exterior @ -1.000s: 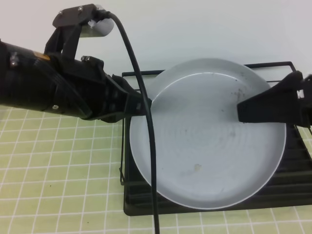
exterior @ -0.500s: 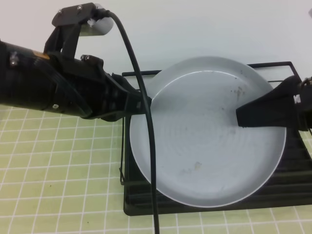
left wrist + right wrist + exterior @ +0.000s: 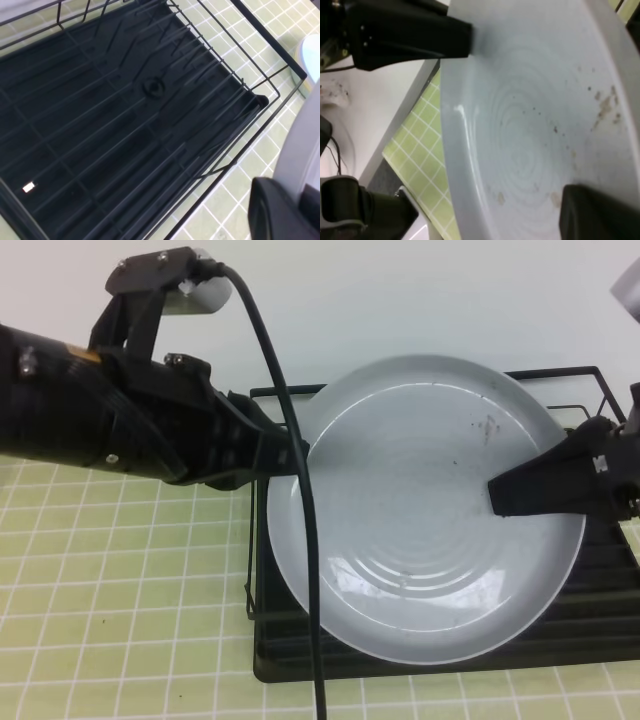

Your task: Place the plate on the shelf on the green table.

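The round pale grey-blue plate (image 3: 420, 520) hangs tilted above the black wire shelf (image 3: 600, 610), which stands on the green table (image 3: 120, 590). My left gripper (image 3: 300, 455) is shut on the plate's left rim. My right gripper (image 3: 497, 496) is shut on its right side, one finger lying on the inner face. In the left wrist view the shelf (image 3: 125, 115) lies below, with the plate's edge (image 3: 302, 145) and one finger (image 3: 275, 210) at the right. In the right wrist view the plate (image 3: 535, 130) fills the frame, with the left gripper's fingers (image 3: 420, 37) on its far rim.
A black cable (image 3: 300, 490) hangs from the left arm across the plate's left edge. The shelf's upright wire dividers (image 3: 200, 55) stand along one side of the ribbed tray. A pale wall lies behind the table.
The plate has tipped a little, its rings now catching light. My right gripper has moved slightly down and right with it. The left arm has held still.
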